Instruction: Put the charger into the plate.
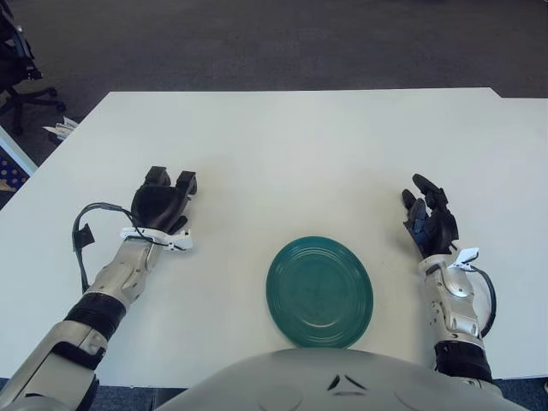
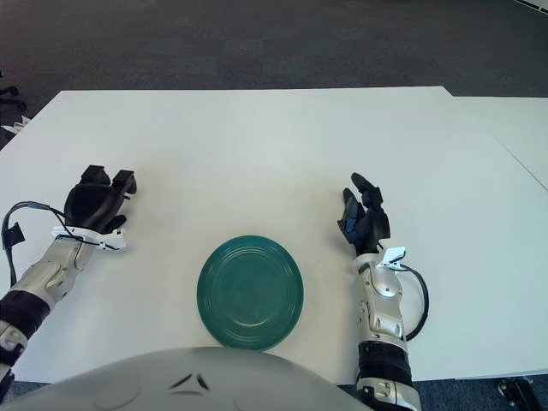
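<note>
Plate (image 1: 319, 292) lies between left hand (image 1: 161, 204); right hand (image 1: 431, 224).

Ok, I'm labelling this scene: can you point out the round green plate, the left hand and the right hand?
Round green plate (image 1: 287, 257): left eye view, upper-left rim.
Left hand (image 1: 160, 204): left eye view, back of the hand.
Right hand (image 2: 365, 224): right eye view, palm.

The green plate (image 1: 319, 292) looks like smooth, slightly glossy plastic or glazed ware, with faint concentric rings catching soft light. The white table (image 1: 291, 145) has a smooth, matt laminate-like top without grain. The floor (image 1: 282, 43) beyond it is dark carpet, rough and dull. The left hand (image 1: 163, 202) and right hand (image 1: 431, 224) are matt black plastic, while the forearms behind them have silvery, lightly shiny shells and black rubbery cables.
</note>
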You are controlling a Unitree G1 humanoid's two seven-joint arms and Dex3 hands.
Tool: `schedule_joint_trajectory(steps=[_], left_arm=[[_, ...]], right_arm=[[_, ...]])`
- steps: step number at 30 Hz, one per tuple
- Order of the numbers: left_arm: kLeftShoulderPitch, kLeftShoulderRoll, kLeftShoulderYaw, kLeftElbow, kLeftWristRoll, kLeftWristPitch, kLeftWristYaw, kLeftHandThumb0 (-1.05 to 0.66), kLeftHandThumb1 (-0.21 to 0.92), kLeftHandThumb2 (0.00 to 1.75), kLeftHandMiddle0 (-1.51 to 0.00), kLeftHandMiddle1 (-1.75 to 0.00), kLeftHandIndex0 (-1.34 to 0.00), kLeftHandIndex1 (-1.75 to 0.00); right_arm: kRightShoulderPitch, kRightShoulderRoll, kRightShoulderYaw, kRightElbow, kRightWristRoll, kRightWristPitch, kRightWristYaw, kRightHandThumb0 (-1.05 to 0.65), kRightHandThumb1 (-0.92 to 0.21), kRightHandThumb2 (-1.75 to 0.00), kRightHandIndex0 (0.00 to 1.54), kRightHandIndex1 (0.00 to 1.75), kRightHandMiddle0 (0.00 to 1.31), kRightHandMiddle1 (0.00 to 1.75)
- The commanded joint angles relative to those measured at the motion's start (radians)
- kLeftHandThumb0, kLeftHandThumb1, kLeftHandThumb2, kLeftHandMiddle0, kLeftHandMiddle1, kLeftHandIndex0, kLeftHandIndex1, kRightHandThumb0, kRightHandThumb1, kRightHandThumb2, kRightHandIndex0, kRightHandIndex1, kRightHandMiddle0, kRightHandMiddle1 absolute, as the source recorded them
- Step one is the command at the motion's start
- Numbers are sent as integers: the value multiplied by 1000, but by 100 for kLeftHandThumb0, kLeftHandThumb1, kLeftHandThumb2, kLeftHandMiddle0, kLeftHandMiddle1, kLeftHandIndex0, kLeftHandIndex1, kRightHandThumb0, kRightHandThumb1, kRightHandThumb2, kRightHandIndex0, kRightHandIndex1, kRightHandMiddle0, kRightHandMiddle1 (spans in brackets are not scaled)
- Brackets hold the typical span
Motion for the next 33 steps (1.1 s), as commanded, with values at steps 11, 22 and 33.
schedule_joint_trajectory(steps=[11, 22, 33], left_arm=[[141, 0, 62, -281, -45, 16, -122, 0, 17, 149, -71, -173, -50, -175], [156, -18, 131, -575, 51, 64, -196, 0, 3, 165, -81, -175, -62, -174], [139, -36, 153, -658, 88, 20, -218, 0, -1, 169, -84, -175, -64, -175]], right_arm=[[51, 3, 10, 68, -11, 15, -11, -80, -92, -79, 29, 0, 0, 66], [49, 1, 14, 68, -10, 28, -16, -81, -92, -79, 29, 0, 0, 70], [54, 0, 21, 69, -14, 25, -18, -82, -92, -79, 30, 0, 0, 69]])
